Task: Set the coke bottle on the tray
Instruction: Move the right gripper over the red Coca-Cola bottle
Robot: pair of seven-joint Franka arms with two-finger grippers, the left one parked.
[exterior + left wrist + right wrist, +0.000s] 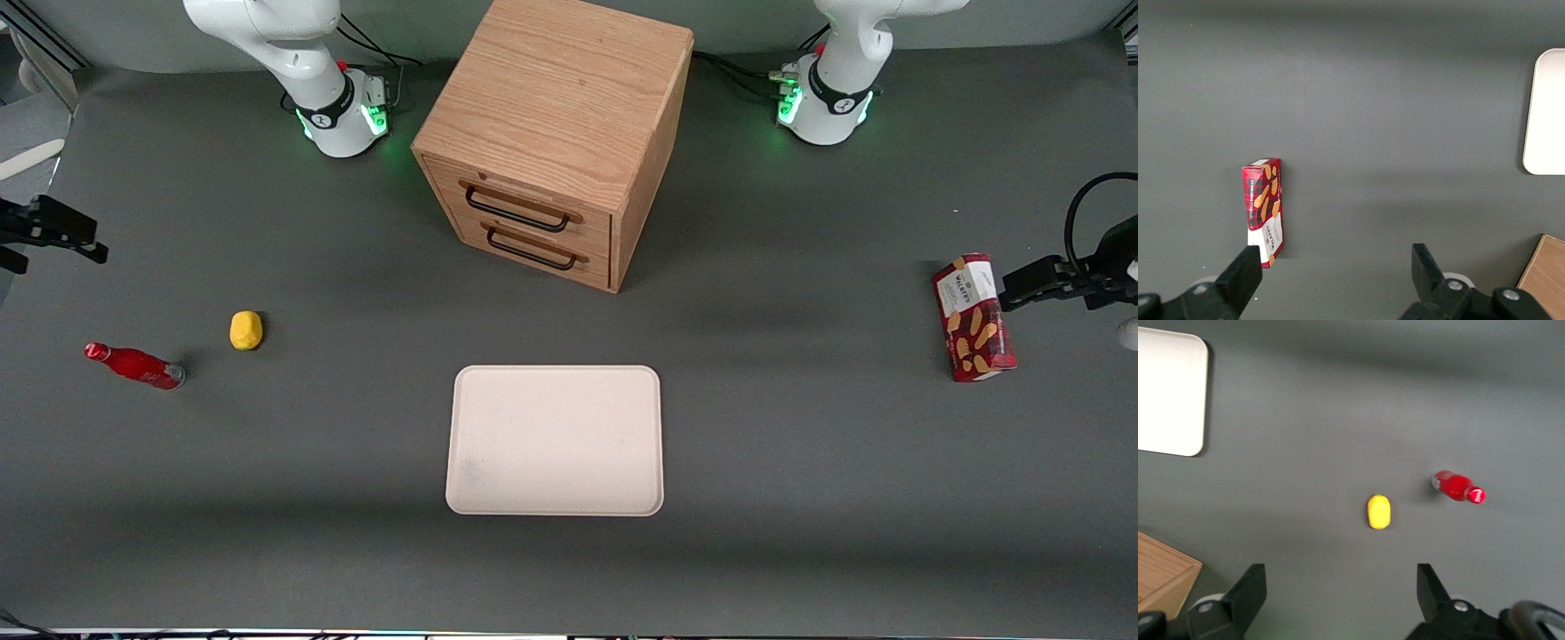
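The coke bottle point(133, 364), small and bright red with a red cap, is on the grey table toward the working arm's end and lies on its side. It also shows in the right wrist view point(1457, 487). The cream tray point(556, 440) lies empty mid-table, nearer the front camera than the cabinet; one corner of it shows in the right wrist view point(1168, 397). My right gripper point(49, 256) hangs above the table's edge, farther from the front camera than the bottle and apart from it. In its own view the gripper point(1341, 572) is open and empty.
A yellow lemon-like object point(245, 330) lies beside the bottle, on its tray side; it also shows in the right wrist view point(1379, 511). A wooden two-drawer cabinet point(556, 142) stands at the table's middle back. A red snack box point(973, 318) stands toward the parked arm's end.
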